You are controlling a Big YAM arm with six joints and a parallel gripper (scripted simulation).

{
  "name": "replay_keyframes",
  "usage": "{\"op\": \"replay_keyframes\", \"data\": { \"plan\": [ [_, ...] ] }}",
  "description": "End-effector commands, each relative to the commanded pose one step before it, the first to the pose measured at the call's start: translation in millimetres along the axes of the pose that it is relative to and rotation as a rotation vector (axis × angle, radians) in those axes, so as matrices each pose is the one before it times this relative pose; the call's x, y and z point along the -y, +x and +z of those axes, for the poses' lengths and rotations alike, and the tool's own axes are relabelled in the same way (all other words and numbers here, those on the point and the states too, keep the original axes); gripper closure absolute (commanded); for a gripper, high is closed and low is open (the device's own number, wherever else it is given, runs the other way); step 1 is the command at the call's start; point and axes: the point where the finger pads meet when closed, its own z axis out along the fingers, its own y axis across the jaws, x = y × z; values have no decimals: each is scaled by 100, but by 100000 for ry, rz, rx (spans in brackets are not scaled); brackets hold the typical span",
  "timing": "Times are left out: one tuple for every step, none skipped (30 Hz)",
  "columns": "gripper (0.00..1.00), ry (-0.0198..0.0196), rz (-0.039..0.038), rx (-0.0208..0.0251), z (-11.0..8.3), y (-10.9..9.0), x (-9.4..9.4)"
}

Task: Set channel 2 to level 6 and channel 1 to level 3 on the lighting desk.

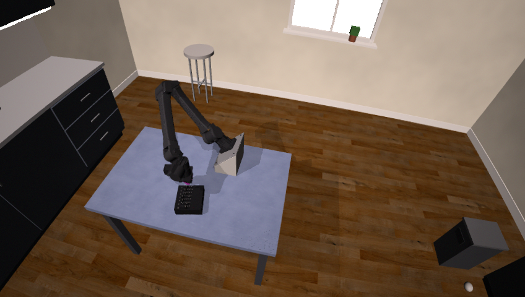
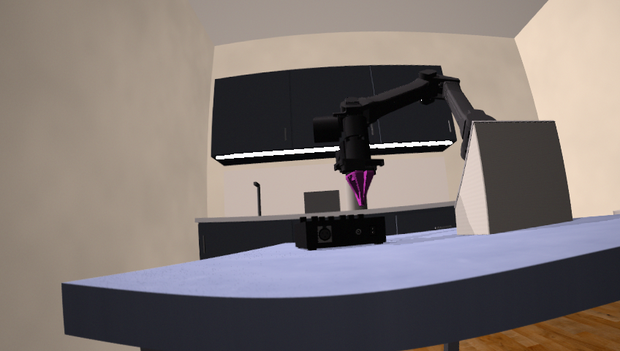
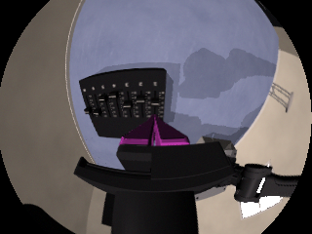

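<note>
The black lighting desk (image 1: 189, 199) (image 2: 340, 232) (image 3: 124, 100) stands on its feet on the blue-grey table (image 1: 239, 206) (image 2: 391, 269). It has several faders in a row; in the wrist view their caps stand at different heights. My gripper (image 1: 188, 182) (image 2: 360, 205) (image 3: 154, 118), with magenta fingers, is shut with nothing between the fingers. It points straight down, its tip just above the desk's end nearest the arm's base, over one of the end faders. I cannot tell whether the tip touches a cap. The fader levels are too small to read.
The arm's pale wedge-shaped base (image 1: 229, 158) (image 2: 513, 173) stands on the table behind the desk. Dark cabinets (image 1: 55, 121) line the left wall. A stool (image 1: 199, 68) stands on the floor at the back, and a dark box (image 1: 469, 242) at the right.
</note>
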Motion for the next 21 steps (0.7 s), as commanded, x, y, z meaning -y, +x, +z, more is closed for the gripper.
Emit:
{"op": "replay_keyframes", "data": {
  "plan": [
    [100,-3954,4190,1498,-2679,-1309,-1412],
    [100,-24,14,-35,-244,0,-9],
    [100,-10,2,-31,-204,3,-7],
    [100,522,-546,-134,0,169,-21],
    [100,413,-430,-100,7,133,-16],
    [100,98,-104,-31,-51,33,-6],
    [100,1021,1272,-202,293,-362,274],
    [100,1290,183,-251,402,32,483],
    [100,604,-508,-136,194,225,298],
    [100,0,0,0,0,0,0],
    [100,0,0,0,0,0,0],
    [100,-45,-161,-19,-13,58,6],
    [100,3,-2,-1,1,1,1],
    [100,0,0,0,0,0,0],
    [100,-1,1,0,0,-1,0],
    [100,1,-1,0,0,0,0],
    [100,1,-73,0,0,0,0],
    [100,-1,-240,0,0,0,0],
    [100,0,-65,0,0,0,0],
    [100,1,-1,0,0,0,0],
    [100,-1,-44,0,0,-1,-1]
  ]
}}
